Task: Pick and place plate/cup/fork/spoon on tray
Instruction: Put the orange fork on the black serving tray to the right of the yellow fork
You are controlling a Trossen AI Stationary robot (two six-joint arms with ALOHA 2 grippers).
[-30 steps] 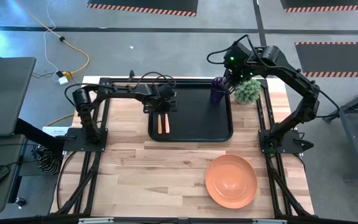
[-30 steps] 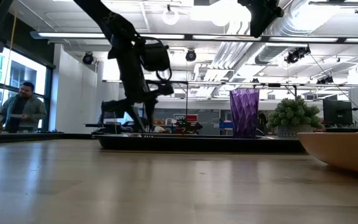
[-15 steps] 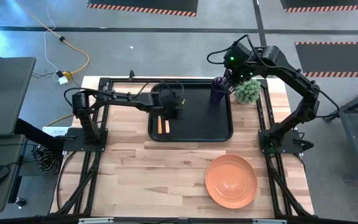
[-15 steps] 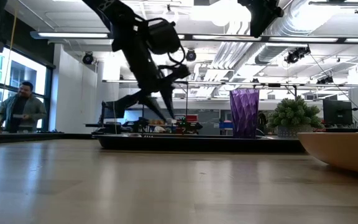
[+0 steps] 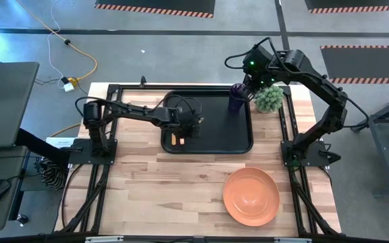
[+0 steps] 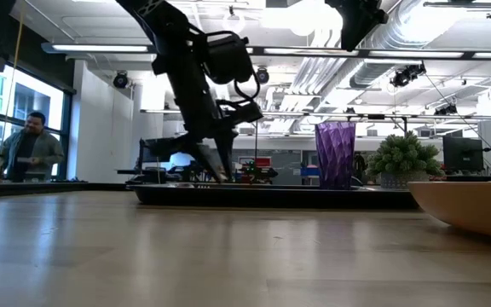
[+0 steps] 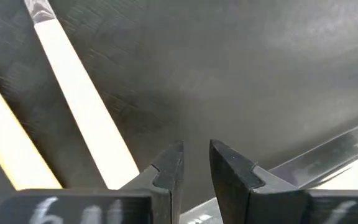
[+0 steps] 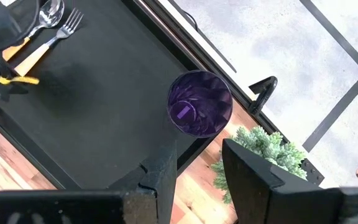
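Note:
The black tray (image 5: 215, 138) lies at the table's far middle. The fork (image 8: 64, 31) and the spoon (image 8: 47, 15) lie side by side on its left part, their orange handles (image 7: 79, 106) toward the near edge. The purple cup (image 5: 237, 98) stands upright in the tray's far right corner. The orange plate (image 5: 250, 196) rests on the wood near the front right. My left gripper (image 7: 196, 163) hovers low over bare tray floor just right of the cutlery, a narrow gap between its fingers and nothing in it. My right gripper (image 8: 199, 163) hangs open high above the cup.
A small green plant (image 5: 270, 99) stands just off the tray's far right corner, next to the cup. Bare wood lies between the tray's near rim and the plate. A person stands far off in the room (image 6: 31, 145).
My left gripper has swung from above the cutlery toward the table's right, staying low over the tray, and now stands just right of the fork and spoon. Both utensils lie where they were. The right arm has kept still.

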